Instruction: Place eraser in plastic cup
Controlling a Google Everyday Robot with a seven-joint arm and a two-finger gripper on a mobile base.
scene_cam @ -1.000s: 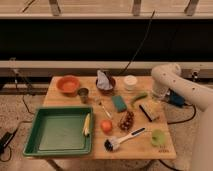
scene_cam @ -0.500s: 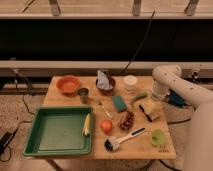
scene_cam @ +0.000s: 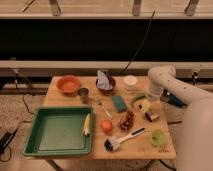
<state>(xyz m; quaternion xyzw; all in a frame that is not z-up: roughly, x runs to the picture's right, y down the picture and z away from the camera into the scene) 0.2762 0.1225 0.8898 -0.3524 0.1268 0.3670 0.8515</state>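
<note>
The eraser (scene_cam: pixel 151 116), a small block with a cream top over a dark base, lies on the wooden table (scene_cam: pixel 65 102) right of centre. The light-green plastic cup (scene_cam: pixel 158 137) stands upright near the table's front right corner, a short way in front of the eraser. My white arm reaches in from the right, and the gripper (scene_cam: pixel 145 104) hangs low over the table, right over the eraser. The cup looks empty.
A green tray (scene_cam: pixel 57 131) with a yellow item fills the front left. An orange bowl (scene_cam: pixel 68 84), dark metal cup (scene_cam: pixel 83 93), dark bowl with cloth (scene_cam: pixel 105 82), white tub (scene_cam: pixel 130 81), teal sponge (scene_cam: pixel 119 103), grapes (scene_cam: pixel 126 121), orange fruit (scene_cam: pixel 106 126) and dish brush (scene_cam: pixel 120 140) are spread around.
The arm has shifted slightly, bringing the gripper lower and closer to the eraser. The eraser, the cup and the other objects have not moved.
</note>
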